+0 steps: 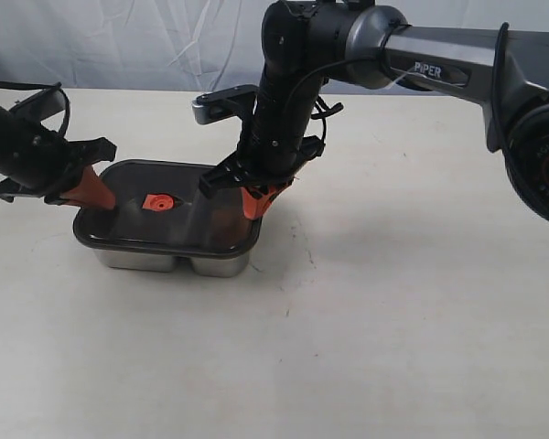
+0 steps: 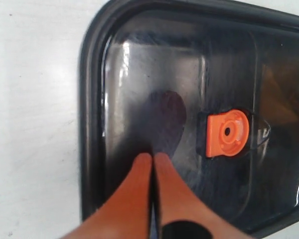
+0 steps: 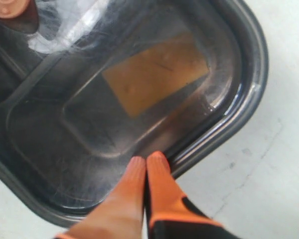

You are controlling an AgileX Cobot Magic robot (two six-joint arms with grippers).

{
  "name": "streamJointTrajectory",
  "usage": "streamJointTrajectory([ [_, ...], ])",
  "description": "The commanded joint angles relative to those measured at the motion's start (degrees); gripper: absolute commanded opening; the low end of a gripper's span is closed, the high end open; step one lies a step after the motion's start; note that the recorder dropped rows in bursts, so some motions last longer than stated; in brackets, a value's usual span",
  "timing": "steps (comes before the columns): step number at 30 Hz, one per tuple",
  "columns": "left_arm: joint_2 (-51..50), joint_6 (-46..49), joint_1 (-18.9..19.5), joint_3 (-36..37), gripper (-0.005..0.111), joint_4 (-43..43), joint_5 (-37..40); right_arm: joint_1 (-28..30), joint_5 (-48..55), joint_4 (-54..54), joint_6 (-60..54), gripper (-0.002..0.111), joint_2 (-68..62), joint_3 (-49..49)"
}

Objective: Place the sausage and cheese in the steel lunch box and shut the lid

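At the tips of the left hand (image 2: 153, 157) the two orange fingers are pressed flat together, with no gap between them and nothing held. They rest, as far as I can see, on the top of the lid (image 2: 139, 74), near one short end. The left arm comes in low and slanted, so the hand (image 1: 96, 197) points down at an angle. Just past these tips a dark-red oval shows dimly through the lid. It is seemingly the sausage (image 2: 165, 117), but I cannot tell for sure. A little further from the hand sits the orange valve tab (image 2: 227, 133), D-shaped with a round hole in the middle.

The right hand (image 3: 147, 160) is also clenched and empty. Its orange tips are joined and set on the inner edge of the lid's rim (image 3: 229, 124) about midway along the other short end. Its arm reaches over with the forearm nearly level and the wrist bent steeply down, so the hand (image 1: 253, 206) stands almost upright. Beyond these tips the cheese (image 3: 154, 72) lies under the lid as a flat yellow-orange block in one compartment.

The lid (image 1: 178, 224) is dark, smoky and glossy with rounded corners, and it lies on the steel lunch box (image 1: 165, 259). The box's shiny metal wall shows below it. Both stand on the pale, matt tabletop (image 1: 393, 320).
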State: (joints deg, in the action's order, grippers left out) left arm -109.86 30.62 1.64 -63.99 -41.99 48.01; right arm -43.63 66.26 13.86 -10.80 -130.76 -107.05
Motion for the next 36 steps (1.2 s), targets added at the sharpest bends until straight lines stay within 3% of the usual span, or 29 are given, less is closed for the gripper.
streamJointTrajectory([
  [1, -4.80, -0.53, -0.12, 2.24, 0.000, 11.48, -3.17, -0.37, -0.03, 0.61, -0.29, -0.001, -3.75, 1.63],
  [25, -4.56, -2.10, -0.12, 1.57, 0.000, 12.12, -2.32, -0.37, 1.07, 1.28, -0.29, -0.001, -3.63, 1.63],
  [36, 6.06, -0.63, -0.12, -0.80, 0.000, 11.28, -1.72, -0.37, -5.15, -0.70, -0.29, -0.001, 3.52, 1.63],
])
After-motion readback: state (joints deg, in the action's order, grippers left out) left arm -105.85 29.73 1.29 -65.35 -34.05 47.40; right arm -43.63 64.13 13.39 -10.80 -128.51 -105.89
